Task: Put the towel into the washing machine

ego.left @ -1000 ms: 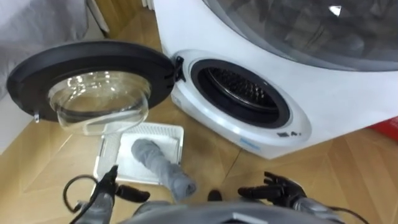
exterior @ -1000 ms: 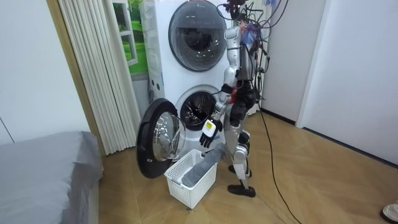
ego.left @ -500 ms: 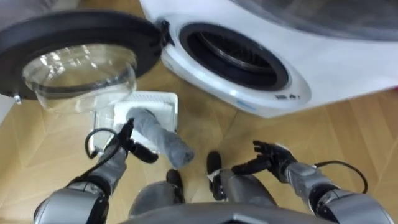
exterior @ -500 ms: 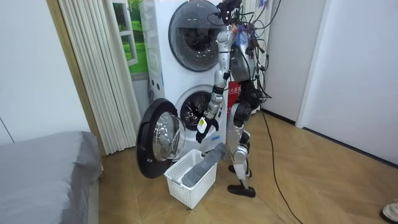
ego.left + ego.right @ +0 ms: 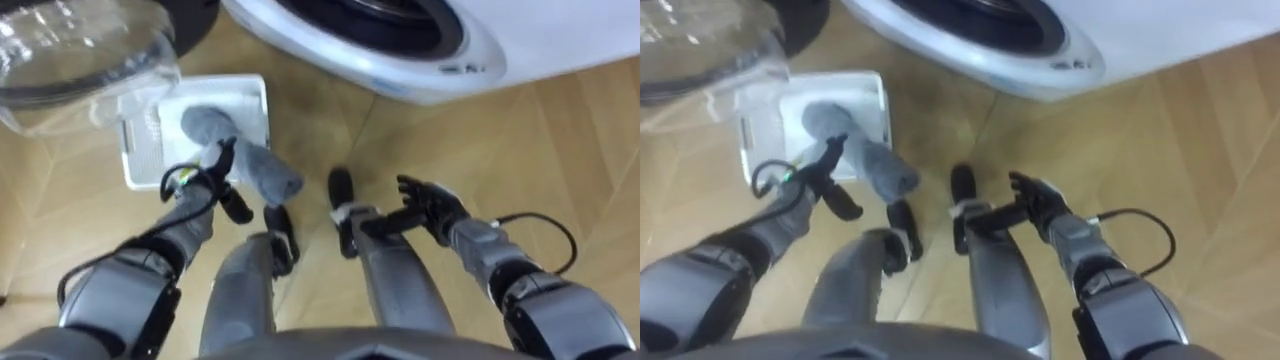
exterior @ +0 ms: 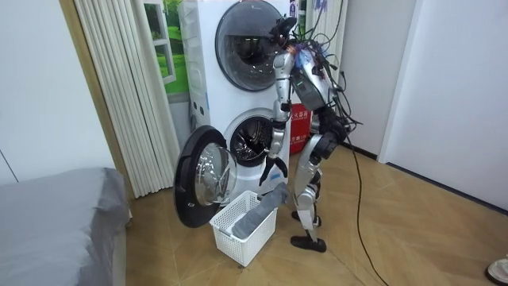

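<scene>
1. Before the stacked white machines, your robot stands on the wood floor, its torso bent forward. The washing machine (image 6: 248, 144), the lower of the two, shows you its dark drum.
2. Its round door (image 6: 202, 179) stands wide open toward the room view's left, with the glass bowl bulging out of the dark ring.
3. Below that door you see the white basket (image 6: 230, 241) on the floor, near the robot's feet.
4. The grey towel (image 5: 255, 165) lies half in the basket. One end rests inside and the other is draped out over the rim toward the robot's legs, outside the drum.
5. The left hand (image 5: 225, 180) hangs at the towel's draped end, on the basket side. Its fingers are loosely spread and are not curled round the cloth. You cannot tell from these views whether they touch it.
6. The right hand (image 5: 428, 205) is held out over the bare floor beside the right leg. Its fingers are splayed and hold nothing, well apart from the basket and towel.
</scene>
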